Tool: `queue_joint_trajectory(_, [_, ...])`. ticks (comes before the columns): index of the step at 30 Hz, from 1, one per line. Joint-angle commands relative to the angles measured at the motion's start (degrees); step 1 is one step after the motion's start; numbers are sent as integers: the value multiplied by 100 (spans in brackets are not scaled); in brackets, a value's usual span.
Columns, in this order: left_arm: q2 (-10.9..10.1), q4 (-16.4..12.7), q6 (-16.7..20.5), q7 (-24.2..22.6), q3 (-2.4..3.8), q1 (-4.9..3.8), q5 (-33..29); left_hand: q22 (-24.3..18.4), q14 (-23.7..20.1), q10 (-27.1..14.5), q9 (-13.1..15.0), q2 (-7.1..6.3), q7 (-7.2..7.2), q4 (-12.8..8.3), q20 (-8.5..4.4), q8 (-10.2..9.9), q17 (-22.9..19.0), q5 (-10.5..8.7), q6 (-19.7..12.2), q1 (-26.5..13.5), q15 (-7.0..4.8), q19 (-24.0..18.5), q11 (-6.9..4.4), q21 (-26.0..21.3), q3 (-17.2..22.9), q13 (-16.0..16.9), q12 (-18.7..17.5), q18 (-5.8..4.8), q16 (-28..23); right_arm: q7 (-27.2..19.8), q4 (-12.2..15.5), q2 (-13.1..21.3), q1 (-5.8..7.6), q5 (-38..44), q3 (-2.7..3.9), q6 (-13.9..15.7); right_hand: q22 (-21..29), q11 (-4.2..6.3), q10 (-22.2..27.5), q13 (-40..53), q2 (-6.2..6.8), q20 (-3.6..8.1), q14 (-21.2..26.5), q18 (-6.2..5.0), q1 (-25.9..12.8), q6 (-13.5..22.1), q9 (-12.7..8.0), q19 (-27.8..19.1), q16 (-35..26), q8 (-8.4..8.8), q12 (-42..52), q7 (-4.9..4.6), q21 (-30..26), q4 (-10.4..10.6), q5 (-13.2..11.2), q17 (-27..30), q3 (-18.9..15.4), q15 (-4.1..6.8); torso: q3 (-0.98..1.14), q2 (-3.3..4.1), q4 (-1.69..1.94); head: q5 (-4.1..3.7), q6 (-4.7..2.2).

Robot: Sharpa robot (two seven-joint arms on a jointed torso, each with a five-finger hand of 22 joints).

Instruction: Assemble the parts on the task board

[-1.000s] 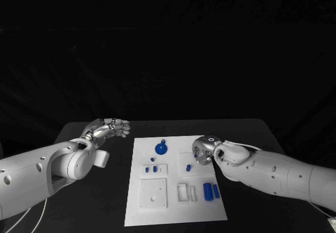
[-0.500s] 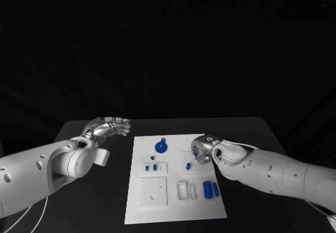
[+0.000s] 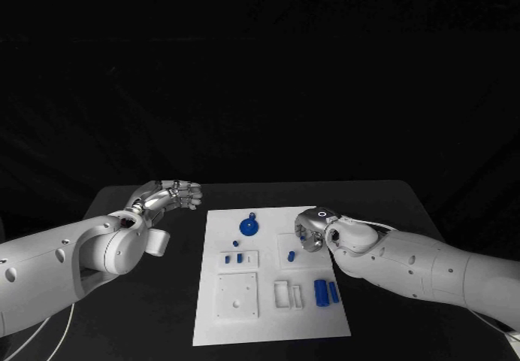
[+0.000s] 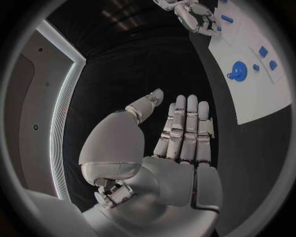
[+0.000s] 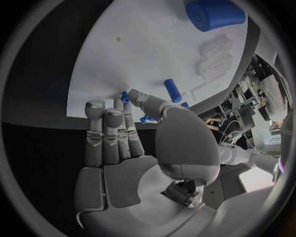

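Note:
The white task board point(image 3: 271, 301) lies mid-table. On it are a blue round part point(image 3: 249, 226), two small blue pegs point(image 3: 233, 259), a blue peg point(image 3: 291, 257) and a large blue cylinder point(image 3: 321, 292). My right hand point(image 3: 311, 229) hovers over the board's right side, just above the blue peg point(image 5: 172, 90). A small blue bit point(image 5: 125, 97) shows between its thumb tip and a fingertip; I cannot tell whether it is pinched or lies on the board point(image 5: 142, 49). My left hand point(image 3: 168, 197) hangs over the table left of the board, fingers point(image 4: 185, 123) straight and holding nothing.
White blocks point(image 3: 289, 295) stand on the board beside the large cylinder point(image 5: 212, 14). A white square plate point(image 3: 237, 298) sits on the board's near left. The left wrist view shows the round part point(image 4: 239, 70) and my right hand point(image 4: 194, 17) beyond it. Black table point(image 3: 130, 316) surrounds the board.
My right hand has sunk slightly over the board. The left hand and the parts on the board have stayed put.

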State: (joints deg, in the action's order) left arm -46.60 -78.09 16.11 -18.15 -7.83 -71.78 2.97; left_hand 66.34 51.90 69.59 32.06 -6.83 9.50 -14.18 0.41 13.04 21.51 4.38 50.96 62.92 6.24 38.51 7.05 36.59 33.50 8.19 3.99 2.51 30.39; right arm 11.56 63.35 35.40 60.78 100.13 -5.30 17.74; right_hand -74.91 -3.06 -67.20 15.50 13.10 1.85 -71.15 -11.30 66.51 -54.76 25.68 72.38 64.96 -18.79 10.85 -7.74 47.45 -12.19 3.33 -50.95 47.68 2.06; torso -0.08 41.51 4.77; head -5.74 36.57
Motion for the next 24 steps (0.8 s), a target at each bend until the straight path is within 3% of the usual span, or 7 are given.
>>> queue_joint_trajectory(1, [-7,-28,-82,-32,4,-9,-47,-4,22,-35,-8,45,7,3,32,-2,9,-32,-30,-29,32,14,-13,-32,-22,-9,1,111,-29,112,-11,2,-34,180,-22,-163,-119,-89,-167,9,-58,34,-13,-370,-16,-27,5,-10,23,-20,18,-26,21,-34,-29,3,0,41,-4,0,-4,-2,18])
queue_joint_trajectory(10, [-13,-18,-82,-16,4,-9,-47,-3,26,-37,-9,49,6,-3,33,0,16,-29,-31,-21,33,15,-13,-36,-24,-10,2,115,-35,174,19,-9,-47,352,-27,-139,-126,72,-567,254,-265,43,-61,-370,108,-418,110,15,40,-221,226,139,97,-362,-24,8,134,194,0,-1,-5,-1,37])
queue_joint_trajectory(24, [3,22,-76,-27,5,-9,-47,-1,33,-35,-12,55,5,-16,36,5,30,-25,-30,-4,33,19,-15,-43,-26,-11,5,122,-45,332,37,-28,-66,436,-27,283,-133,149,-711,451,-223,101,-183,-370,43,-598,167,88,56,-277,292,213,243,-396,-18,23,221,271,1,-3,-5,-13,69])
